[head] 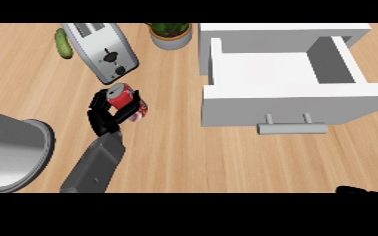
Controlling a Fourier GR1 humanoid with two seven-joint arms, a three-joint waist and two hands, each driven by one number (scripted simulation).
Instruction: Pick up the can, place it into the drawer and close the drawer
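Observation:
A red can (122, 98) with a silver top is on the wooden counter left of centre, just below the toaster. My left hand (103, 118) comes up from the lower left, its fingers and thumb curled round the can's sides. I cannot tell whether the can rests on the counter or is off it. The white drawer (221, 70) stands pulled open at the right with nothing inside, its grey handle (291, 128) facing me. Only a black sliver of my right hand (359, 190) shows at the lower right edge.
A silver toaster (100, 50) lies just beyond the can, with a green cucumber (64, 43) to its left. A potted plant (171, 33) stands at the back, beside the drawer cabinet. A large grey metal vessel (22, 152) fills the left edge.

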